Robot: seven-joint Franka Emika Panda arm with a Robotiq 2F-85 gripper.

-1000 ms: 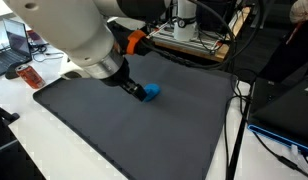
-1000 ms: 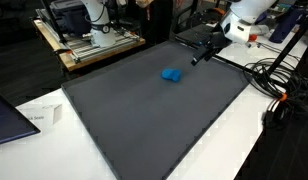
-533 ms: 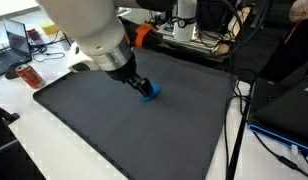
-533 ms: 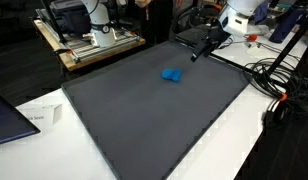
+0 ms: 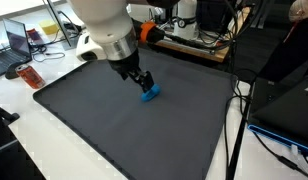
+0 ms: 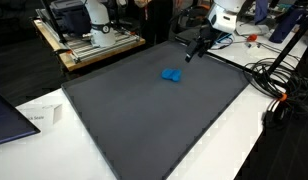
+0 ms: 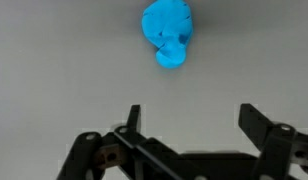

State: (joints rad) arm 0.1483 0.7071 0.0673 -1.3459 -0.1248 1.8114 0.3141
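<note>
Swung across during the last second, with the gripper [image 5: 142, 84] carried closer over the blue object [image 5: 149, 93]; no shift noted in the object itself. Lying flat on the dark mat [image 6: 144, 125], toward its far half, small, lumpy and bright blue. Caught in the wrist view ahead of the fingers [image 7: 133, 118], outside the gap and not between them. Jaws spread wide, holding nothing. Hovering above the mat, apart from the object, no contact visible in any view. Step in hand, at a guess: an approach, grasp not yet begun. Next move likely calling for a short advance to bring the object between the fingers, then a descent before any closing; some risk of nudging so light a piece aside. Beyond the mat, a white table [image 6: 244, 145] with a card [image 6: 39, 117] near one corner. Tangled black cables [image 6: 279, 90] at the side, a laptop [image 5: 14, 45] and a red drink can [image 5: 31, 77] off the mat's edge, lab benches with equipment [image 6: 94, 25] behind.
</note>
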